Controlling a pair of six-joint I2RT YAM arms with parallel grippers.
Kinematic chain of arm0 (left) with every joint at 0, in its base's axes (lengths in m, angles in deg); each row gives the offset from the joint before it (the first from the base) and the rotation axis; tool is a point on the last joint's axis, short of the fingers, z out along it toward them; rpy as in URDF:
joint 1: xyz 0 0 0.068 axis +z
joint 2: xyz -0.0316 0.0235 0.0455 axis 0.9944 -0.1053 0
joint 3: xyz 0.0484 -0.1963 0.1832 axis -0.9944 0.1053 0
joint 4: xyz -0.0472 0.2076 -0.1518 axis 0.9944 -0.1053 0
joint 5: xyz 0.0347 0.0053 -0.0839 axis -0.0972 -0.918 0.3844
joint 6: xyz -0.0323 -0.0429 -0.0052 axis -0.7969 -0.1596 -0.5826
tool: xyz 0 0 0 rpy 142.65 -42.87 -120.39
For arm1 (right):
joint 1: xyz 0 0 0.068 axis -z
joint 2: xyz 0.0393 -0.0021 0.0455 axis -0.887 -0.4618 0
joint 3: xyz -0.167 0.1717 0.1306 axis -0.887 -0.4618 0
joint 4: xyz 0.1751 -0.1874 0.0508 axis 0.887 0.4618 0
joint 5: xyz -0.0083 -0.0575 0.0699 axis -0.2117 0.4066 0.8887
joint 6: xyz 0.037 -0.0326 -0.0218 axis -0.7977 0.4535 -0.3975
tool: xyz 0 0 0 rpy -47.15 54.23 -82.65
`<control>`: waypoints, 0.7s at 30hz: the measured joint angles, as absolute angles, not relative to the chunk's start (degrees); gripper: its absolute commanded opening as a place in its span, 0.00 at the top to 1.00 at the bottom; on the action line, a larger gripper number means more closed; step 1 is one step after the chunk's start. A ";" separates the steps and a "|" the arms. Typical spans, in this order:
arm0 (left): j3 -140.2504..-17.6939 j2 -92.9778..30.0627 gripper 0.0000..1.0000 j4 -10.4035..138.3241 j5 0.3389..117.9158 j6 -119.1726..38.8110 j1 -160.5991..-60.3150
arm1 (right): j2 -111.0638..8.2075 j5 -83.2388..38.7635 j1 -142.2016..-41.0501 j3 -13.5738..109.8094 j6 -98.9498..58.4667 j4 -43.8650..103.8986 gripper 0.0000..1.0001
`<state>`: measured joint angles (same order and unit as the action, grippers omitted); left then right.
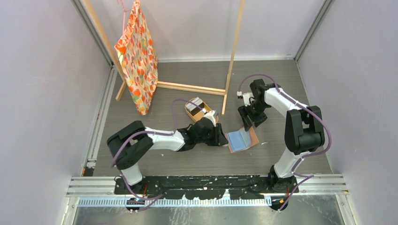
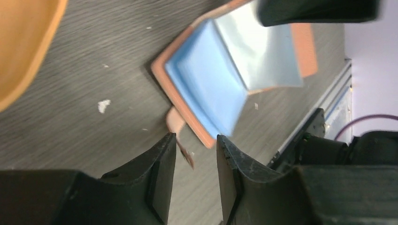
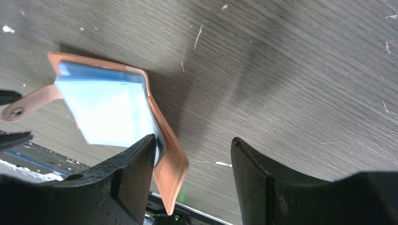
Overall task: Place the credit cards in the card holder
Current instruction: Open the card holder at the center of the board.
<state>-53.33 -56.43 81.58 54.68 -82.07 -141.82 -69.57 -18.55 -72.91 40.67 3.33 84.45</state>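
The card holder (image 1: 241,139) lies open on the table, salmon-brown outside with glossy blue pockets (image 2: 211,79) inside. Its snap tab (image 2: 174,123) points into the gap of my left gripper (image 2: 196,138), whose jaws stand apart without pinching it. My left gripper (image 1: 221,136) is at the holder's left edge. My right gripper (image 3: 193,139) is open over the far right flap (image 3: 171,164). That flap stands raised and leans on the left finger only. The credit cards (image 1: 198,104) rest in the oval tan tray (image 1: 189,112) behind the left wrist.
A wooden frame (image 1: 190,87) stands at the back, with an orange patterned bag (image 1: 139,61) hanging from it. The tray's rim (image 2: 28,56) shows at the left wrist view's upper left. The metal table rail (image 2: 324,103) runs close to the holder's near side.
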 measured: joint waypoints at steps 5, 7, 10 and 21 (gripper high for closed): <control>-52.65 -47.69 0.60 80.31 53.41 -78.60 -144.03 | -67.05 -15.62 -72.76 40.67 4.99 85.19 0.36; -52.82 -45.24 0.61 80.82 53.61 -77.62 -144.58 | -65.46 -14.50 -72.76 40.67 5.38 85.21 0.36; -54.72 -45.74 0.67 81.56 54.64 -77.42 -145.06 | -63.64 -13.54 -72.76 40.67 5.80 85.19 0.37; -66.57 -64.21 0.79 81.98 57.26 -78.31 -145.08 | -64.17 -16.01 -72.72 40.58 5.51 84.93 0.51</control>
